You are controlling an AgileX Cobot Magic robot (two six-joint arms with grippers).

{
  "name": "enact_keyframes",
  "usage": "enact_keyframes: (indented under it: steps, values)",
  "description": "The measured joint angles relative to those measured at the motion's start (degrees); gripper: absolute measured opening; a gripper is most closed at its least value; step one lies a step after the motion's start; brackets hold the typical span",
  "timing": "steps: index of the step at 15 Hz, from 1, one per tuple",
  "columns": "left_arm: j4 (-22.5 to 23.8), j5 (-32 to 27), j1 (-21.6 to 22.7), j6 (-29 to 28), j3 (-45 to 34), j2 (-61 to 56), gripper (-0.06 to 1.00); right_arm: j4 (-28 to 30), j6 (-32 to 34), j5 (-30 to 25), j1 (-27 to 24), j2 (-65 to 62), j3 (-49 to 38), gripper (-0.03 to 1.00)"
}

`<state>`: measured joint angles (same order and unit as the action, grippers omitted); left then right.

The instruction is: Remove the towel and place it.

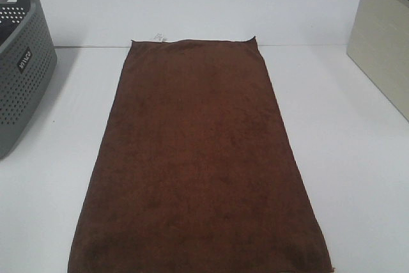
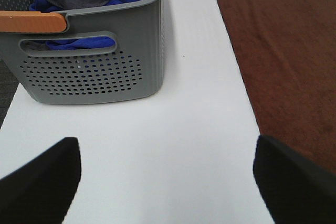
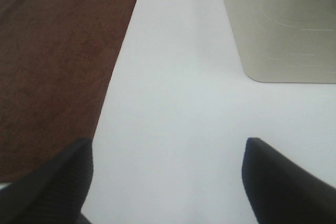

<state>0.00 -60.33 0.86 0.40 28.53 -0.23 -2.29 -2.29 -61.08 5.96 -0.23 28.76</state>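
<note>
The dark brown towel [image 1: 198, 164] lies spread flat on the white table, its white tag [image 1: 158, 36] at the far short edge. It also shows in the left wrist view [image 2: 286, 61] and in the right wrist view [image 3: 52, 61]. No gripper shows in the exterior high view. My left gripper [image 2: 168, 179] is open and empty over bare table between the grey basket and the towel. My right gripper [image 3: 168, 174] is open and empty over bare table, just right of the towel's edge.
A grey perforated basket [image 1: 22, 68] stands at the table's left; the left wrist view shows it [image 2: 94, 72] with blue and grey cloths inside and a wooden handle. A beige bin [image 1: 383, 43] stands at the right, also in the right wrist view [image 3: 283, 30].
</note>
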Motion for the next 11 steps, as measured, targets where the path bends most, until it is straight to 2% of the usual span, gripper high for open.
enact_keyframes:
  steps: [11]
  values:
    - [0.00,0.00,0.00,-0.06,0.00,0.00,0.82,0.00,0.00,0.00,0.00,0.00,0.00,0.76]
